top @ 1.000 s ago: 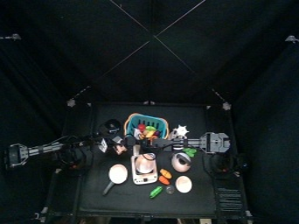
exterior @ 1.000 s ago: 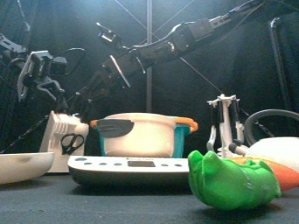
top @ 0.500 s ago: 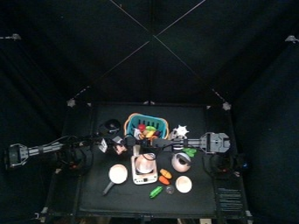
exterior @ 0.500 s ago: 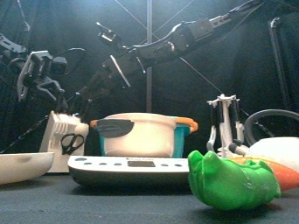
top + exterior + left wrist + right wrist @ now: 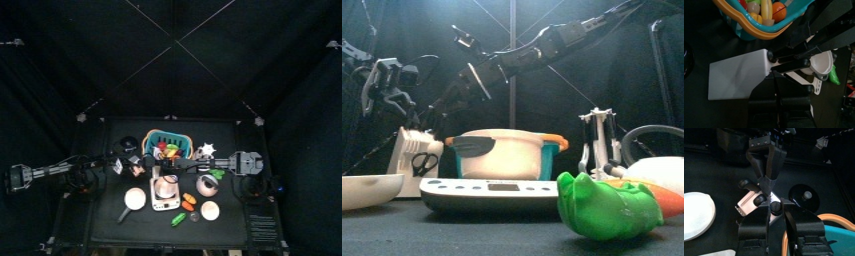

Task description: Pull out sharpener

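The right gripper (image 5: pixel 775 213) has its jaws part-way closed, with the black handle of the sharpener (image 5: pixel 775 206) between them. Both jaws look to be touching that handle. The sharpener stands in the white knife block (image 5: pixel 737 75) among other black handles, and as far as the views show it is not yet drawn out. The block is on the left part of the worktop (image 5: pixel 114 230), just in front of a teal basket (image 5: pixel 151 137) of fruit.

The left gripper (image 5: pixel 405 110) has its jaws fully closed and holds nothing. Its tips are down at the top of the block. Whether they press on it I cannot tell.

The black worktop is crowded. A white pot (image 5: pixel 502 155) with a grey handle sits in the middle on a base with buttons. A white frying pan is to its left and a green toy (image 5: pixel 609 208) lies at the front right. Black curtains (image 5: pixel 54 80) close the pen in on all sides.
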`<action>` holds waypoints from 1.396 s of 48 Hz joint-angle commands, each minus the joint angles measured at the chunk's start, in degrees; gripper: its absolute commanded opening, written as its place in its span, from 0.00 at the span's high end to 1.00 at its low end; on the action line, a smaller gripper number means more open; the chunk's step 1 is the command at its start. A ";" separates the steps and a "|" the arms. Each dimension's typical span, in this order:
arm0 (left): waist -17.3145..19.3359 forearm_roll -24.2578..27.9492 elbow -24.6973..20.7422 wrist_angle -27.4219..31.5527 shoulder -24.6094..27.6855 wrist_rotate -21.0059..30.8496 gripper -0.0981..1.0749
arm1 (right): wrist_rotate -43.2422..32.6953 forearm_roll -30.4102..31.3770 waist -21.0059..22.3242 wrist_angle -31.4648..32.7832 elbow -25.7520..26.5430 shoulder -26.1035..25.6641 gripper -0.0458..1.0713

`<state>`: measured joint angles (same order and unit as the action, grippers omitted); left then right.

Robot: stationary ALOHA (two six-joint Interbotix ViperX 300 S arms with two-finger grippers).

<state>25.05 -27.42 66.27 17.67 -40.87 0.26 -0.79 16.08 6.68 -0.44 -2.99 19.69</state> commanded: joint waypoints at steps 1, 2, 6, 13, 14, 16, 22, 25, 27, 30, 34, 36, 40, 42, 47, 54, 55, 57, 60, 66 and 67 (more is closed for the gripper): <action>1.41 0.26 1.23 0.35 0.88 -0.18 0.81 | -0.26 -0.26 -1.76 -0.62 2.90 -5.71 0.61; 1.41 0.26 1.14 0.35 0.79 -0.18 0.81 | -0.26 -0.18 -1.85 -0.62 2.90 -5.80 0.61; 1.41 0.26 1.23 0.35 0.79 -0.18 0.81 | -0.26 -0.18 -1.76 -0.70 2.90 -5.89 0.61; 1.41 0.26 1.23 0.35 0.88 -0.18 0.81 | -0.26 -0.18 -1.76 -0.97 2.90 -5.98 0.61; 1.41 0.35 1.23 0.35 0.79 -0.18 0.81 | -0.26 -0.18 -1.76 -0.97 2.99 -5.98 0.62; 1.41 0.35 1.23 0.35 0.79 -0.18 0.81 | -0.26 -0.18 -1.76 -1.05 2.90 -5.98 0.61; 1.41 0.35 1.23 0.35 0.79 -0.18 0.81 | -0.26 -0.26 -1.76 -1.67 3.16 -6.06 0.61; 1.41 0.35 1.23 0.35 0.79 -0.18 0.81 | -0.26 -0.26 -1.76 -2.46 3.43 -5.98 0.61; 1.32 0.35 1.23 0.35 0.79 -0.18 0.81 | -0.35 -0.26 -1.76 -3.08 3.69 -5.98 0.61; 1.41 0.26 1.23 0.26 0.79 -0.18 0.81 | -0.35 -0.26 -1.76 -3.69 4.13 -5.54 0.61; 1.41 0.26 1.23 0.35 0.79 -0.18 0.81 | -0.26 -0.26 -1.76 -3.78 4.57 -5.19 0.61; 1.41 0.35 1.23 0.35 0.79 -0.18 0.81 | -0.26 -0.26 -1.76 -3.87 4.66 -5.10 0.62; 1.41 0.35 1.23 0.35 0.79 -0.18 0.81 | -0.26 -0.26 -1.76 -3.96 4.75 -5.10 0.61; 1.41 0.35 1.23 0.35 0.79 -0.18 0.81 | -0.35 -0.26 -1.76 -3.96 4.66 -5.10 0.61; 1.41 0.35 1.14 0.35 0.79 -0.18 0.81 | -0.44 -0.53 -1.76 -3.69 4.22 -5.10 0.62; 1.41 0.35 1.14 0.35 0.35 -0.18 0.81 | -0.53 -1.23 -1.58 -3.52 3.16 -4.66 0.61; 1.41 0.35 1.14 0.26 0.26 -0.18 0.81 | -0.62 -1.41 -1.58 -3.52 2.99 -4.66 0.61; 1.41 0.35 1.05 0.18 -0.26 -0.26 0.81 | -0.53 -1.85 -1.49 -3.43 2.64 -4.66 0.62; 1.41 0.35 0.97 0.18 -1.23 -0.26 0.81 | -0.53 -2.55 -1.49 -3.34 1.93 -4.66 0.62; 1.41 0.70 0.97 0.09 -4.22 -0.35 0.81 | -0.62 -3.69 -1.41 -3.34 0.35 -4.66 0.62; 1.32 0.79 0.97 0.18 -4.83 -0.35 0.81 | -0.62 -3.87 -1.41 -3.34 0.18 -4.66 0.62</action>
<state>25.58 -27.33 67.59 17.67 -43.86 0.09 -0.79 13.36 6.50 -2.72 -2.90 19.34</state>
